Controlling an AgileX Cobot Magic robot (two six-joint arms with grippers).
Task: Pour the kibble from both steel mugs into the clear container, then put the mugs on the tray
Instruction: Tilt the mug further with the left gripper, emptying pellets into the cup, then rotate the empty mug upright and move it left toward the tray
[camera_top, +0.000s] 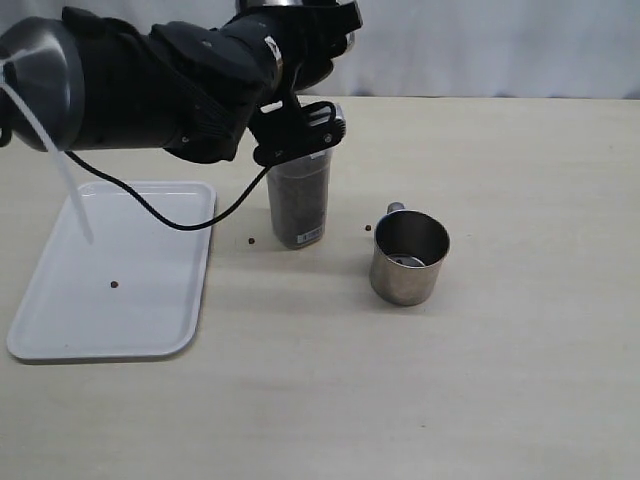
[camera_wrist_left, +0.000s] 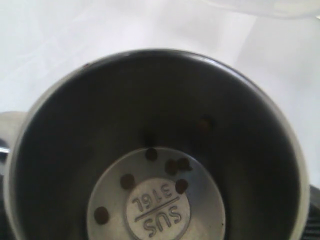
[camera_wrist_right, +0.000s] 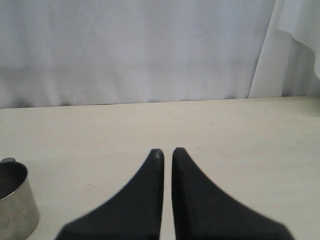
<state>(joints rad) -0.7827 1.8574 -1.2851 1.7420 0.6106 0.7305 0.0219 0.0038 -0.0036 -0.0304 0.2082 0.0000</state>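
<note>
My left gripper (camera_top: 300, 22) is raised above the clear container (camera_top: 299, 195) and is shut on one steel mug (camera_wrist_left: 155, 150). In the left wrist view I look straight into that mug; several kibble pellets (camera_wrist_left: 127, 181) lie on its stamped bottom. The container stands upright and looks empty, with its rim hidden behind the arm. The other steel mug (camera_top: 410, 258) stands upright to the container's right and looks empty; its side also shows as the mug (camera_wrist_right: 15, 205) in the right wrist view. The white tray (camera_top: 130, 320) lies at the left. My right gripper (camera_wrist_right: 167, 150) is shut and holds nothing.
Stray pellets lie on the table: one pellet (camera_top: 250, 242) left of the container, another pellet (camera_top: 368, 228) between container and mug. A single pellet (camera_top: 115, 285) sits on the tray. A black cable (camera_top: 170, 218) hangs from the left arm over the tray's far edge.
</note>
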